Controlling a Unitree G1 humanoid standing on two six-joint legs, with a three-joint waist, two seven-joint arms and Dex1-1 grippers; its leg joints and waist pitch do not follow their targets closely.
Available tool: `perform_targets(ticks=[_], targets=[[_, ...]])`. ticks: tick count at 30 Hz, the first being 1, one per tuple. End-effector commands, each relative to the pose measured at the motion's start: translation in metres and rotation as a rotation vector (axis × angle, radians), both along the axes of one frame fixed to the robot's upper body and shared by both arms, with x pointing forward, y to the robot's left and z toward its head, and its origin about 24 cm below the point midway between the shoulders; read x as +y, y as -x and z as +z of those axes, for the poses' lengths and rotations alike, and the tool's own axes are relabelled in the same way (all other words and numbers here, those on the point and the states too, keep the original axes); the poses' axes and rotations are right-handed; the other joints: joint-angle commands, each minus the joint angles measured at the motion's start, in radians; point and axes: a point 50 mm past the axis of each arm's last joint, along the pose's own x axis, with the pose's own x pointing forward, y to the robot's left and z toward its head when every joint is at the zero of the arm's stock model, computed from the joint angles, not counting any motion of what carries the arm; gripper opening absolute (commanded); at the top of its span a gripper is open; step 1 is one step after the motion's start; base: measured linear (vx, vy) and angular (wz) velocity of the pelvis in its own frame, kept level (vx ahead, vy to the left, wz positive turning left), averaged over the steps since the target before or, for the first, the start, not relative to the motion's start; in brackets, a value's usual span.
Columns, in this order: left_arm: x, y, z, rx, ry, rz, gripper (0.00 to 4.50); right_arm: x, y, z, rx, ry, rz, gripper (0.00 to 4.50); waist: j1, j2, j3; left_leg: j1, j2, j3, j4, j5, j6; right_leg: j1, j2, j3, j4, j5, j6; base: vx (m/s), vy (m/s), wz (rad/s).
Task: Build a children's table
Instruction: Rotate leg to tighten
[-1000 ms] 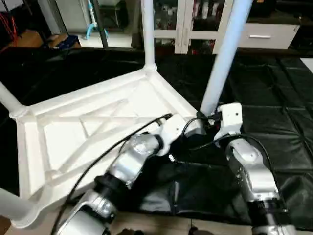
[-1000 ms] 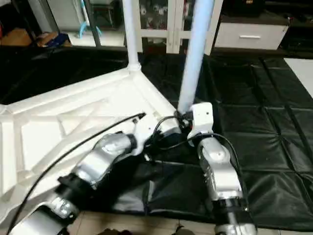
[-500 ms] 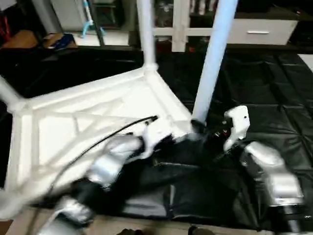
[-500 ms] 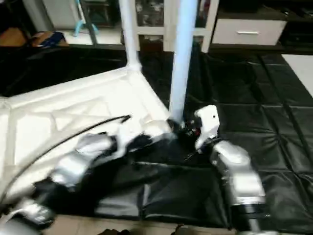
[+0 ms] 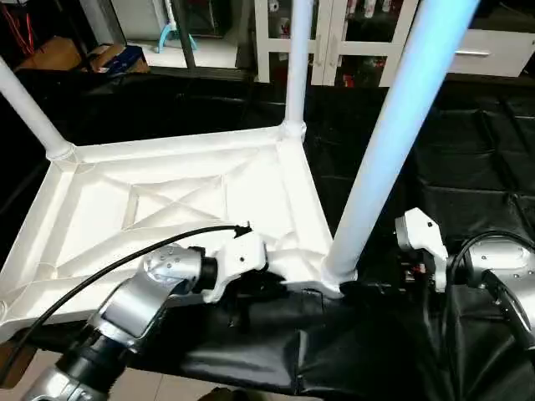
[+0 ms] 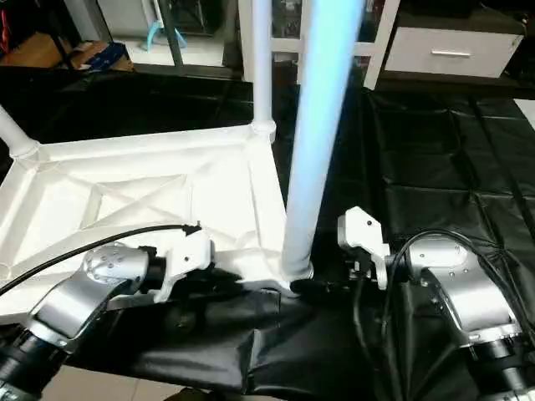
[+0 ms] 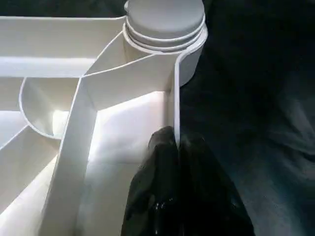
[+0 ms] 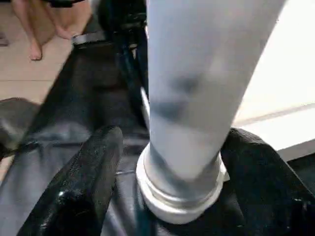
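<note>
My left gripper (image 7: 178, 142) is pinched shut on the thin upright rim of the tabletop (image 5: 167, 196), just short of the corner socket (image 7: 165, 22) ahead of my fingertips. My right gripper (image 8: 167, 162) stands wide, one finger (image 8: 86, 167) on each side of the base of the near leg (image 5: 384, 150), neither pad visibly pressing it. That leg rises from the socket between my two hands. The tabletop lies underside up on the black mat (image 5: 468, 192), spreading away from my left hand, with further legs (image 5: 297, 63) upright at its far corners. I judge the whole to be hollow plastic: light, stiff along the ribs, smooth and liable to slip in hard pads. The rim wall is thin and may flex; the ribbed corner by the socket is the sounder hold. The leg tapers, so I would grip it low, near the collar.
</note>
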Motion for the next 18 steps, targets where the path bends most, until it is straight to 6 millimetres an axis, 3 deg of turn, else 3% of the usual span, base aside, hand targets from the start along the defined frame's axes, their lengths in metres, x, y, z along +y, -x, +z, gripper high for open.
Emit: perform_targets(ticks=[1,3,6,11,18], targets=[[0.0082,0.0080,-0.0160,0.084,-0.065,0.005,0.00,0.0020,0.0002,0.0025,0.004,-0.009,0.039,3.34,-0.001,-0.021,-0.054,0.030,0.098,-0.047,-0.081,-0.195,0.115,0.031,-0.057,0.026,-0.047,-0.191,-0.280,0.000,0.000,0.00],[0.0071,0.0094,-0.0155,0.087,-0.062,0.001,0.00,0.0035,-0.0002,0.0012,0.010,-0.019,0.047,3.34,-0.003,-0.024,-0.054,0.033,0.097,-0.049,-0.084,-0.217,0.091,0.030,-0.057,0.028,-0.050,-0.221,-0.266,0.000,0.000,0.00],[0.0048,0.0114,-0.0149,0.092,-0.057,-0.003,0.00,0.0060,-0.0006,-0.0023,0.027,-0.042,0.054,3.18,-0.004,-0.023,-0.056,0.033,0.095,-0.049,-0.083,-0.213,0.084,0.030,-0.057,0.029,-0.048,-0.209,-0.266,0.000,0.000,0.00],[0.0034,0.0118,-0.0148,0.095,-0.055,-0.005,0.00,0.0065,0.0011,-0.0040,0.058,-0.057,0.066,2.75,-0.003,-0.023,-0.059,0.030,0.094,-0.047,-0.077,-0.155,0.110,0.033,-0.056,0.027,-0.042,-0.143,-0.279,0.000,0.000,0.00],[0.0033,0.0122,-0.0143,0.098,-0.058,-0.007,0.00,0.0068,0.0016,-0.0062,0.080,-0.072,0.059,2.08,0.000,-0.020,-0.061,0.030,0.094,-0.047,-0.073,-0.138,0.126,0.034,-0.056,0.025,-0.039,-0.122,-0.288,0.000,0.000,0.00]])
